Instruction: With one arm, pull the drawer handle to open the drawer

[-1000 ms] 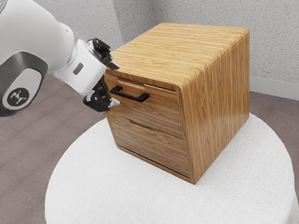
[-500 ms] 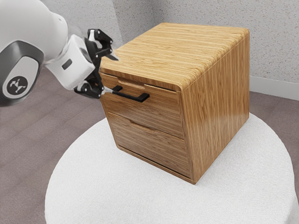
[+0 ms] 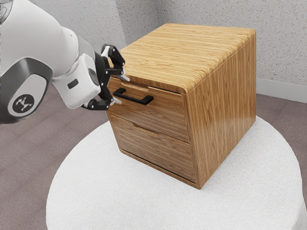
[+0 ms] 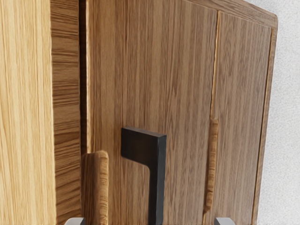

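We hold our black two-finger hand [image 3: 118, 89] left of centre in the exterior view. Its fingers are spread apart above and below the end of the slim black bar handle [image 3: 136, 98] and clamp nothing. The handle lies level across the upper drawer front [image 3: 158, 115] of the striped wooden cabinet [image 3: 192, 52], its long axis running toward the exterior view's right. The cabinet stands on a round white table [image 3: 144, 201].

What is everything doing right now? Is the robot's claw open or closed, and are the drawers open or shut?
gripper: open, fingers on either side of the handle's end, not squeezing it
black handle: on the top drawer, not gripped
top drawer: looks shut
bottom drawer: shut
cabinet: upright on the white table
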`<state>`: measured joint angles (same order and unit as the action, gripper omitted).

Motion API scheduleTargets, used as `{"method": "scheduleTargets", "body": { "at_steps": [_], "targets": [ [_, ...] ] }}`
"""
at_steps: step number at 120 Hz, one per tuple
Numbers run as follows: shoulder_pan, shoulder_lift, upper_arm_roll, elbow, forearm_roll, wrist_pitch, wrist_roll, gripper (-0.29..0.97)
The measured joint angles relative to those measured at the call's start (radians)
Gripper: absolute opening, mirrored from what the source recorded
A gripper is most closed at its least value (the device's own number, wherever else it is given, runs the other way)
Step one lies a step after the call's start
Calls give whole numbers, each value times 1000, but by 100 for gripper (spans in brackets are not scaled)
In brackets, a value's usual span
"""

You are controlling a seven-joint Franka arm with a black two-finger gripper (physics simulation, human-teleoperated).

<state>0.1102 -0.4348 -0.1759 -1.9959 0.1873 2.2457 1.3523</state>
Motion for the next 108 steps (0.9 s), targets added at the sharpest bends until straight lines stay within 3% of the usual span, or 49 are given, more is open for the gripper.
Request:
{"method": "scheduleTargets", "body": {
  "at_steps": [43,108],
  "targets": [
    [56,28,-1,9,-1,4,39,28],
    [69,79,-26,19,-4,6,68,29]
  ]
}}
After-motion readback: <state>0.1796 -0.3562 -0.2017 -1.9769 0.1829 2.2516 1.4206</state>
